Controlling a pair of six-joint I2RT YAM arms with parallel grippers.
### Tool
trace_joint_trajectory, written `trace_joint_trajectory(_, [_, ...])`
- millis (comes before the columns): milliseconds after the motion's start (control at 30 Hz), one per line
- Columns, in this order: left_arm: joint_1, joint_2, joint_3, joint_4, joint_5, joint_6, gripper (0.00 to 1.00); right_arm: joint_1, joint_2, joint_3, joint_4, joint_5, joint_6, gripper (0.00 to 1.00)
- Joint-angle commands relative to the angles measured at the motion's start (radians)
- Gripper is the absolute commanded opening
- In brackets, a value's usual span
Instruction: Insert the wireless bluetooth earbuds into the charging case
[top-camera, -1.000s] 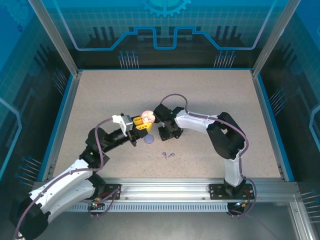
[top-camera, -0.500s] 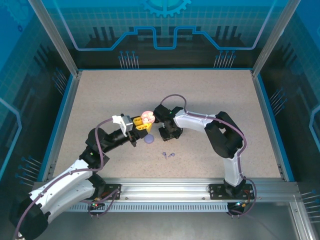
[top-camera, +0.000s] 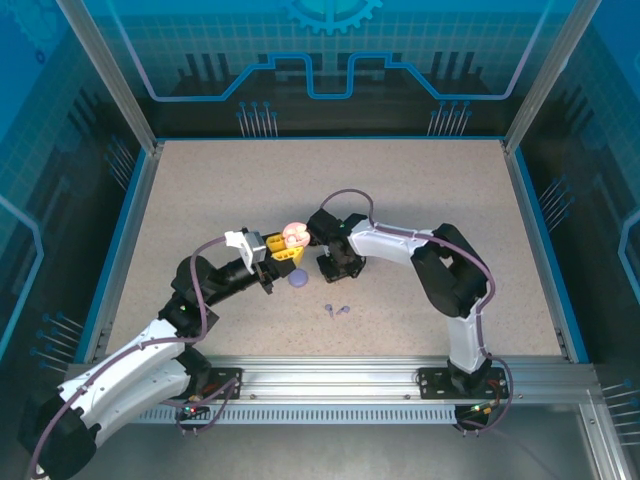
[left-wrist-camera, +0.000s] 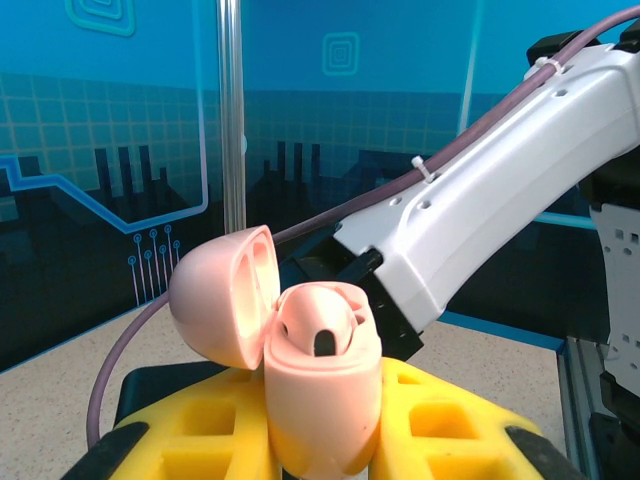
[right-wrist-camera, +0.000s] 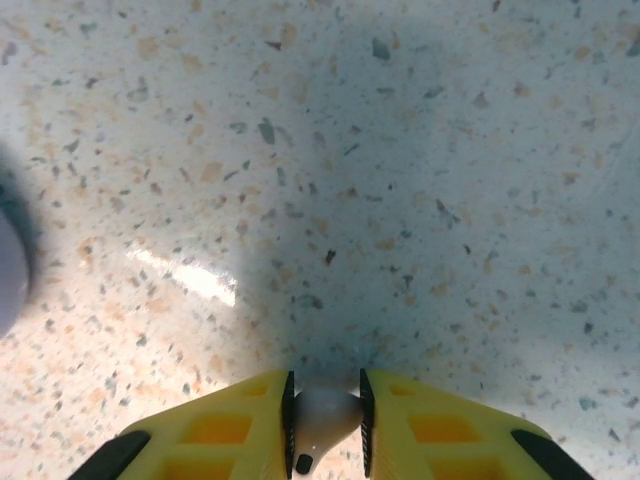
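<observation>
A pale pink charging case (left-wrist-camera: 320, 390) stands upright between the yellow fingers of my left gripper (left-wrist-camera: 320, 445), which is shut on its body. Its lid hangs open to the left, and a pink earbud with a dark patch sits in its top. From above, this case (top-camera: 295, 235) sits at the tip of the left gripper (top-camera: 284, 250), mid-table. My right gripper (top-camera: 330, 268) points down at the table just right of it. Its jaws (right-wrist-camera: 325, 395) are shut on a small pale pink earbud (right-wrist-camera: 322, 415), stem towards the camera, right at the speckled table surface.
A round purple case (top-camera: 297, 280) lies shut on the table just below the two grippers and shows as a blur at the left edge (right-wrist-camera: 8, 270). Two tiny purple earbuds (top-camera: 335, 310) lie nearer the front. The right arm's white link (left-wrist-camera: 500, 190) passes close behind the pink case.
The right gripper's jaws have closed in on the pale pink earbud. Both arms have hardly moved, and the left keeps its hold on the pink case.
</observation>
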Motion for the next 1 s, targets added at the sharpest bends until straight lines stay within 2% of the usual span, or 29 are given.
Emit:
trace_joint_trajectory(0, [-0.007, -0.009, -0.011, 0.014, -0.017, 0.019, 0.05, -0.001, -0.11, -0.023, 0.022, -0.023, -0.033, 0.24])
trace_joint_trajectory(600, [-0.01, 0.097, 0.0, 0.1, -0.017, -0.007, 0.04, -0.015, -0.718, -0.191, 0.222, 0.052, -0.001, 0.23])
trace_joint_trajectory(800, [-0.009, 0.159, 0.026, 0.11, -0.011, 0.015, 0.04, 0.009, -0.835, -0.194, 0.292, 0.072, 0.044, 0.23])
trace_joint_trajectory(967, [-0.009, 0.221, 0.056, 0.116, -0.024, 0.033, 0.02, 0.057, -0.861, -0.173, 0.322, 0.141, 0.075, 0.23])
